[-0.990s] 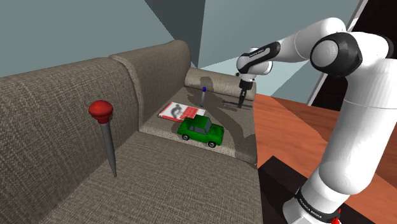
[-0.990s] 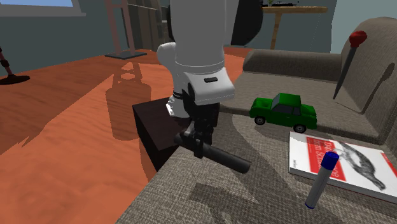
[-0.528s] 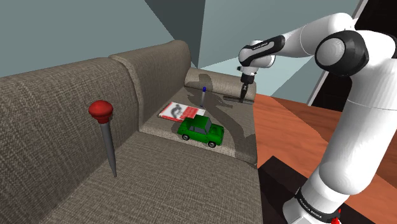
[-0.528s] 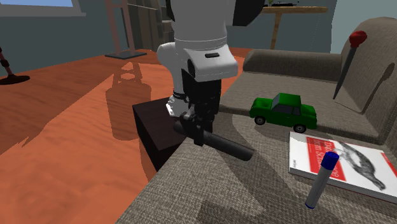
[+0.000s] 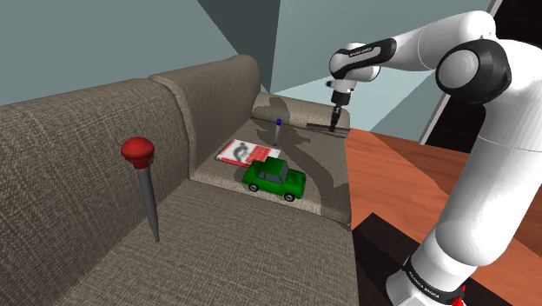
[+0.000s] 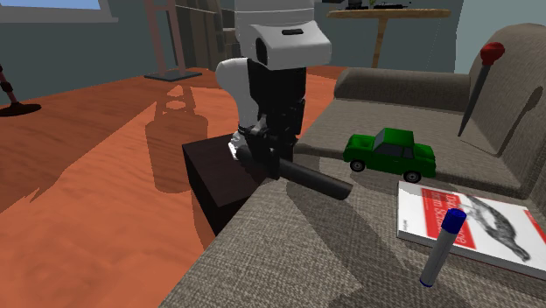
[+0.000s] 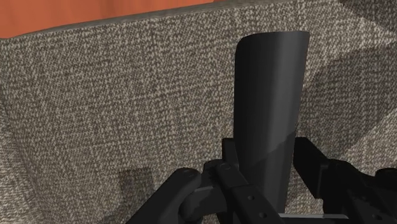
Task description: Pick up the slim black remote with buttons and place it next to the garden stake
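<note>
- Gripping tight, shoulder view: gripper (image 5: 334, 123) clamped on the remote (image 5: 318, 130) by the sofa armrest (image 5: 287, 109); garden stake (image 5: 149, 191) stands well apart at eight o'clock. Long carry, slip risk.
- Second exterior view: remote juts toward four o'clock, held near its middle; it could swivel or clip the green car (image 6: 391, 150).
- Wrist view: fingers (image 7: 310, 162) pinch the remote near its middle, so some margin.

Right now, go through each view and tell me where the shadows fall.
Shoulder view: the arm casts a dark shadow on the sofa seat beside the green car. Second exterior view: the stake throws a soft shadow on the backrest, and a tall shadow lies across the orange floor. Wrist view: a slanted shadow crosses the remote near the gripper.
</note>
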